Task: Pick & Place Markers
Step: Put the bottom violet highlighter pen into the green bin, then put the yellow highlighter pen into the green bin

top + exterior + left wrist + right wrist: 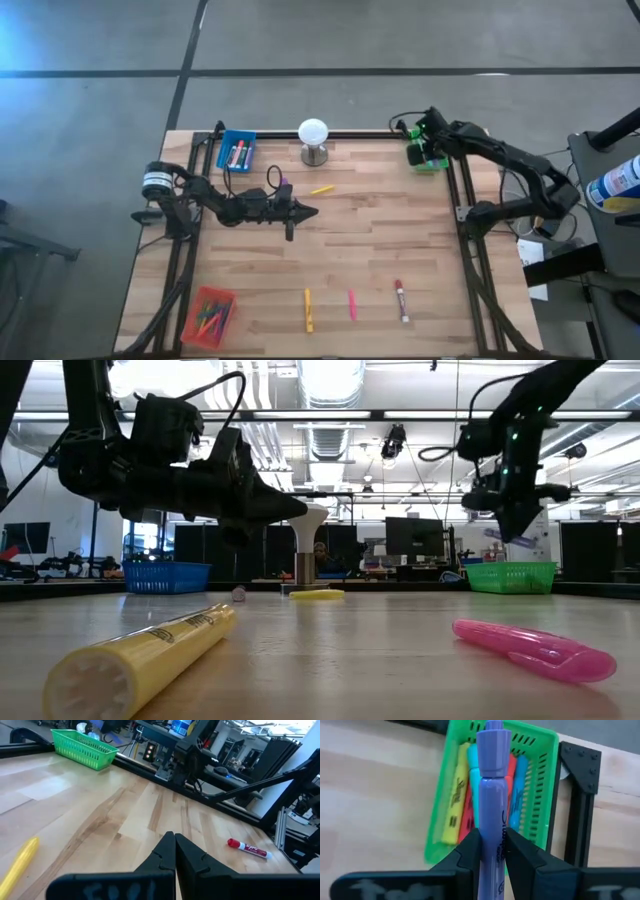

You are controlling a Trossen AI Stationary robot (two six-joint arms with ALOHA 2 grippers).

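My right gripper [491, 836] hangs over the green tray [540, 785] at the table's far right corner, shut on a purple marker [491, 775]. Inside the tray lie yellow, teal, red and blue markers [455, 800]. Near the table's middle, my left gripper [305, 211] is shut and level with nothing in it. On the wood lie a yellow marker [320, 188], another yellow one [308, 310], a pink one [351, 304] and a red-and-white one [401, 300]. My right gripper pinches the purple marker's barrel [491, 822] between its two fingers [470, 845]. The marker lies across the fingers and sticks out on both sides of their tips. The fingers slant steeply down from above. The marker is lifted clear, lying nearly level over the green tray.
A blue tray [236, 152] with markers stands at the far left and a red tray [208, 315] with markers at the near left corner. A white ball on a metal stand [313, 140] is at the far middle. Black frame rails [468, 250] run along the table's sides.
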